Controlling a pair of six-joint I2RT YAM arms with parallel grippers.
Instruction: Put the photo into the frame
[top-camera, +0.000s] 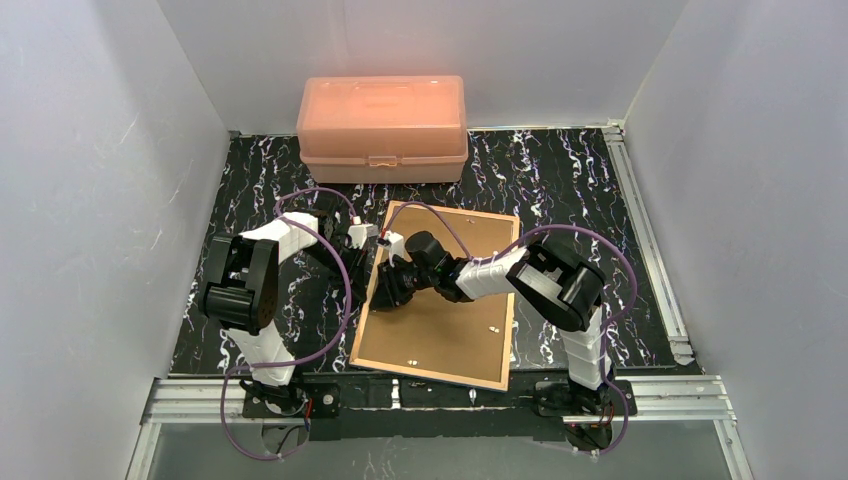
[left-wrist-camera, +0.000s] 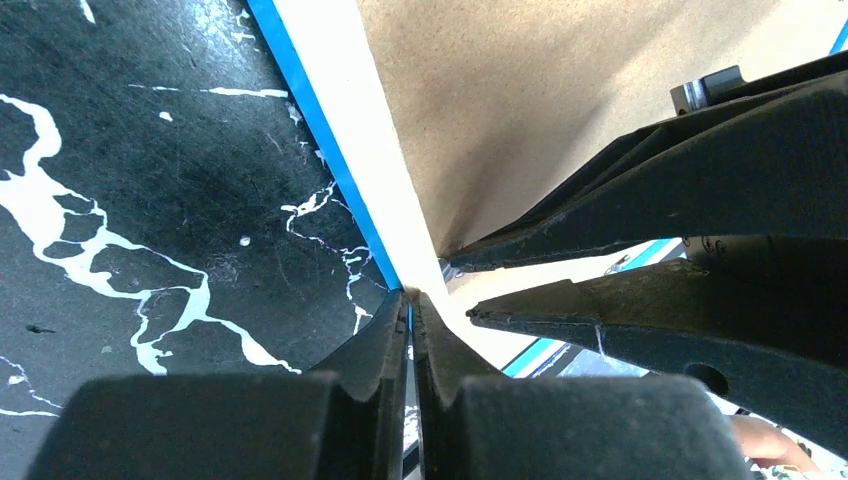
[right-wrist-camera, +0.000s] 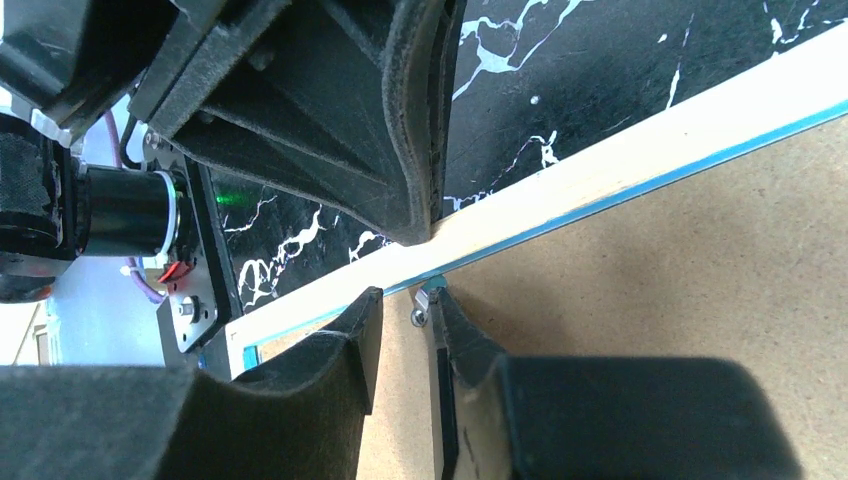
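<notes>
1 frame (top-camera: 440, 320), lying back-up on the black marbled tabletop (top-camera: 560, 170), roughly mid-way btwn the 2 arms, turned a bit off square: brown fibreboard backing up, tan wood edges round it, thin blue strip of the front showing along the left edge in both wrist views. 2 pincers, both at the same spot on that left edge. Left pincer (left-wrist-camera: 411, 308): closed right down, tips touching the frame's edge at the blue strip; can't tell if anything is actually pinched btwn them. Right pincer (right-wrist-camera: 410, 305): narrow gap, tips down on the backing just inside the wood edge, w/ a small metal tab (right-wrist-camera: 420, 316) in the gap, close to one finger; not clearly gripped. The two sets of fingers sit nearly tip to tip, so each crowds the other's wrist view. Right arm (top-camera: 555, 285) reaches across the backing from the right and hides part of the frame's left half from above; left arm (top-camera: 255, 290) comes in from the left side. Other things: 1 salmon-pink plastic box (top-camera: 382, 125), lid shut, at the back of the tabletop, behind the frame and apart from it. 3 spots of small pale fittings (top-camera: 412, 362) on the backing, one nr the front edge, one nr the right edge, one nr the back edge. 1 purple cable (top-camera: 345, 300) looping on each arm. White walls on 3 sides.
</notes>
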